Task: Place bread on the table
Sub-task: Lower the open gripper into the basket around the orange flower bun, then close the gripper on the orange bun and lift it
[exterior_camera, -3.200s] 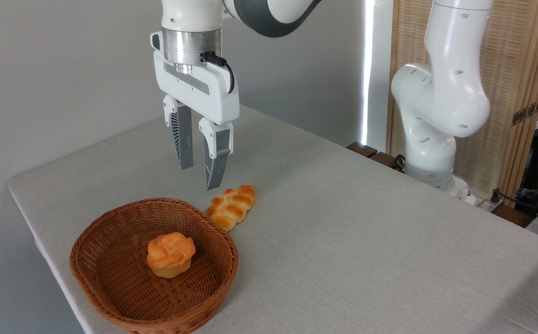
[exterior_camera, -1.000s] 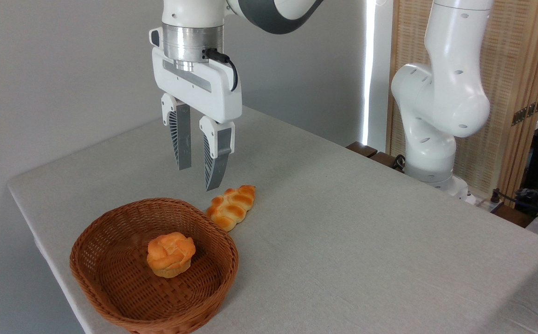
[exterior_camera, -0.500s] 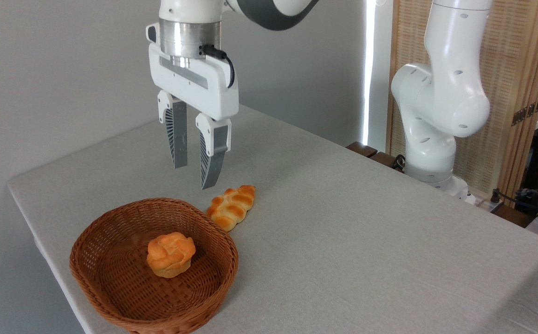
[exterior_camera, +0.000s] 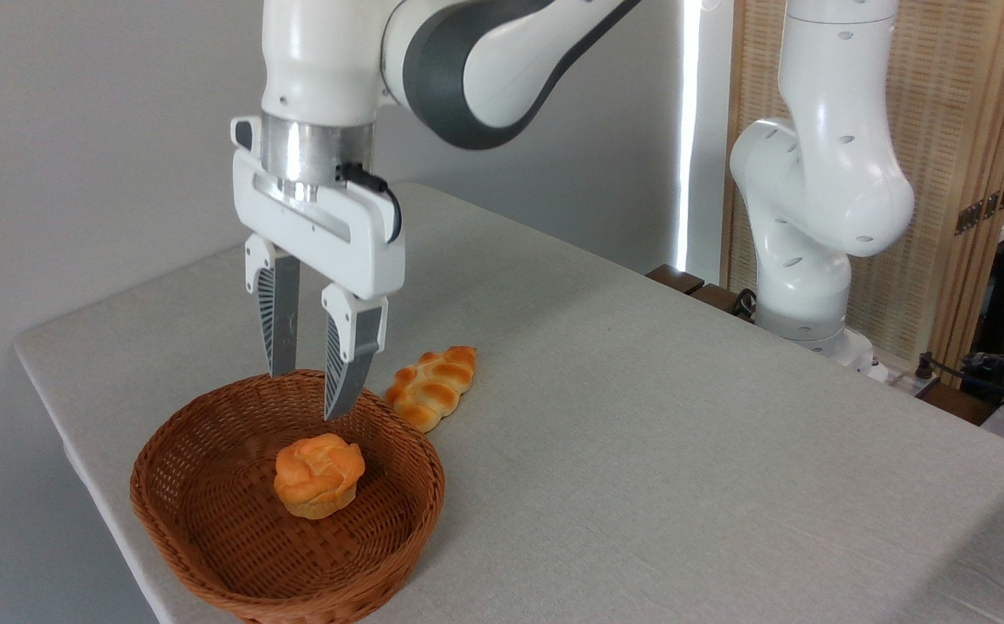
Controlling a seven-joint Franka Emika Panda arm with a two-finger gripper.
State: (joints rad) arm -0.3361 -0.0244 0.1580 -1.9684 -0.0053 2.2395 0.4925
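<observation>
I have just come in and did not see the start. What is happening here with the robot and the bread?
A white robot arm holds its gripper open and empty above the wicker basket. A small round bun sits inside the basket, untouched. A braided loaf already lies on the table, just beside the basket rim. It looks as if the arm is about to reach for the bun, but nothing is grasped yet.

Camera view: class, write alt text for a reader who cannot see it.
An open gripper hangs above a bun in a basket on a table. A braided loaf lies beside the basket.
</observation>
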